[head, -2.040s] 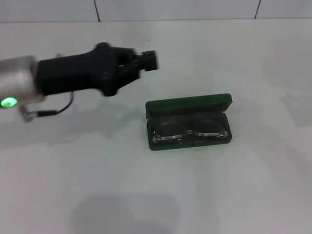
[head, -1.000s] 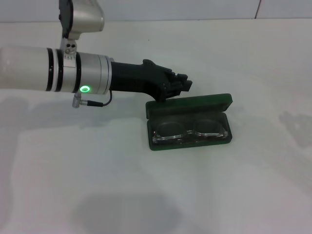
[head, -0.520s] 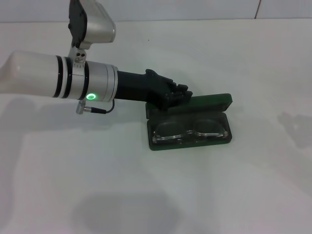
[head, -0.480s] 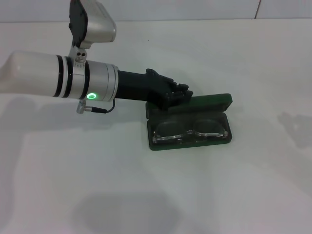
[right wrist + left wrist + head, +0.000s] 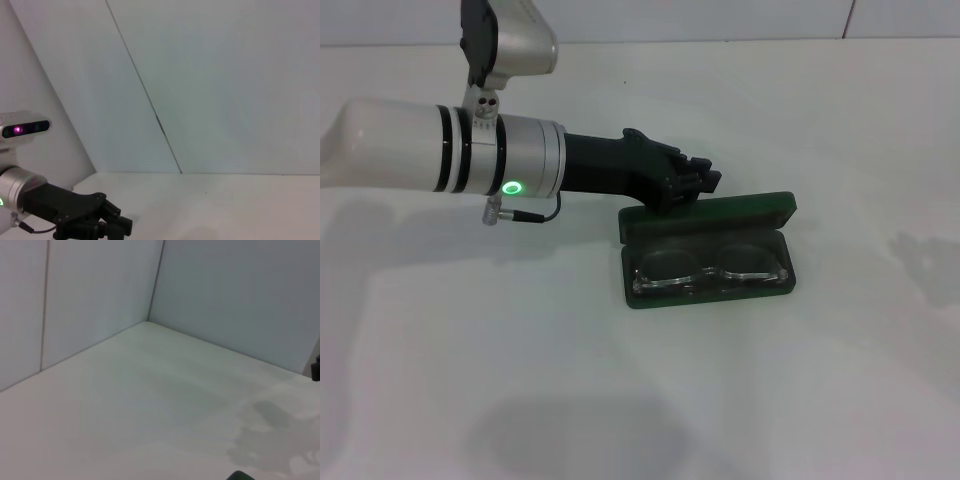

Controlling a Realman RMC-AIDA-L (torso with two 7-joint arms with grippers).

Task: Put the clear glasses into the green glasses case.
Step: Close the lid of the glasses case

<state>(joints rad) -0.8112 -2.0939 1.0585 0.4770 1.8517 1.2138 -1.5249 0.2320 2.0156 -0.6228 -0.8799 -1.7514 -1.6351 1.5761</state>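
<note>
Lifted slightly off the green glasses case [image 5: 708,250] lid, left claw [image 5: 705,180] slightly open, clear glasses [image 5: 710,268] inside

One green glasses case [image 5: 708,255] — one pair of clear glasses [image 5: 708,268] — one left gripper [image 5: 705,180]

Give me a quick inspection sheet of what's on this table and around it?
Surface: white table, bare apart from the case.
Job's things: green glasses case open, lid raised; clear glasses lying inside.
Clutter: nothing seen.
Grippers: left gripper reaches over the table just behind the lid's left end; right gripper not visible.
Cables: thin black cable looping under the left wrist.
Surroundings: pale panelled wall behind the table.
</note>
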